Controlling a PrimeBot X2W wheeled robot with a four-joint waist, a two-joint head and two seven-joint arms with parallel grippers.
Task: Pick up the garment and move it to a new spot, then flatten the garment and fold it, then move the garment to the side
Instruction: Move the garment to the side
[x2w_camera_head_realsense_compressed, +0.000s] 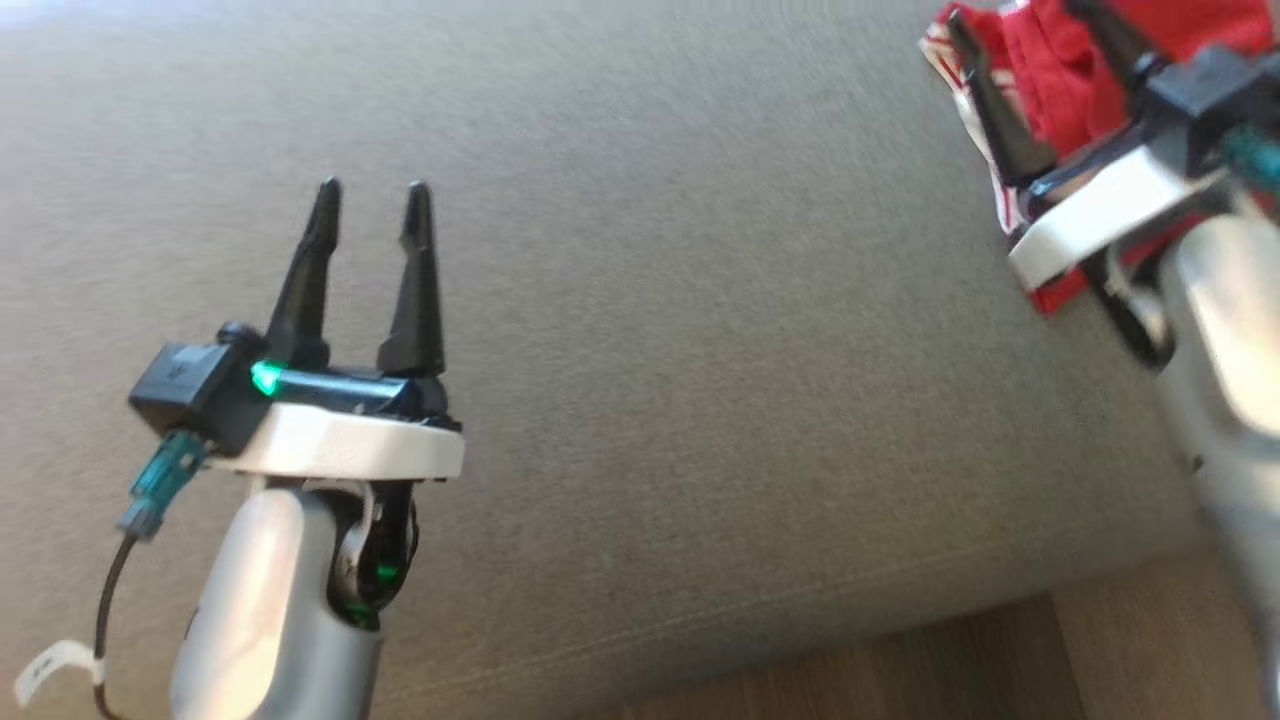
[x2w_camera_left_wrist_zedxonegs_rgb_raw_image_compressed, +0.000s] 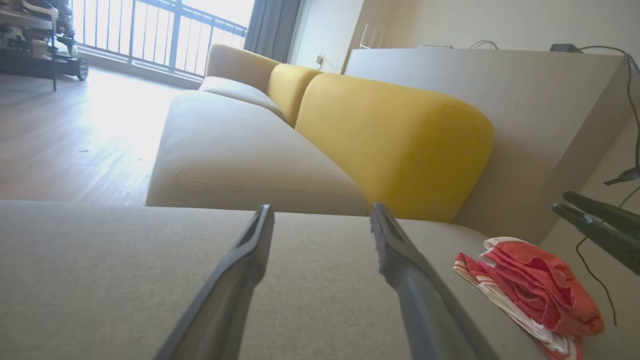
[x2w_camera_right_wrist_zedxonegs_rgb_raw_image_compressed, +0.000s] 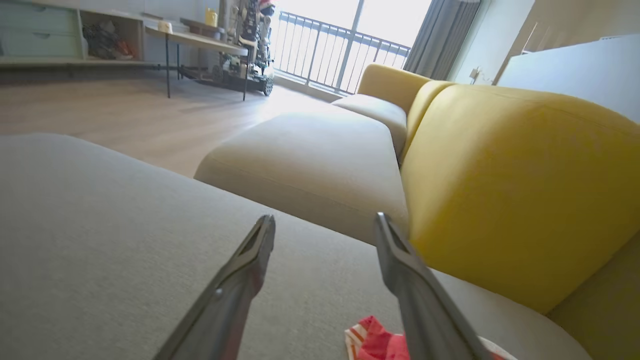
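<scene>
A wide grey fabric sofa seat (x2w_camera_head_realsense_compressed: 700, 350) stretched before rounded yellow back cushions (x2w_camera_left_wrist_zedxonegs_rgb_raw_image_compressed: 400, 135), with pale wooden floor (x2w_camera_left_wrist_zedxonegs_rgb_raw_image_compressed: 60, 140) and a sunlit balcony railing (x2w_camera_left_wrist_zedxonegs_rgb_raw_image_compressed: 150, 40) beyond. The bunched red-and-white garment (x2w_camera_left_wrist_zedxonegs_rgb_raw_image_compressed: 530, 290) lay at the seat's right end, under the right gripper (x2w_camera_right_wrist_zedxonegs_rgb_raw_image_compressed: 325, 219). Both it and the left gripper (x2w_camera_head_realsense_compressed: 373, 188) stood spread wide, holding nothing.

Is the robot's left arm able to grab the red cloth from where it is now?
Probably not yet. The left pincer hangs open over bare grey cushion, far from the red cloth, and the right pincer sits open just above that cloth, so it would likely be in the way.
</scene>
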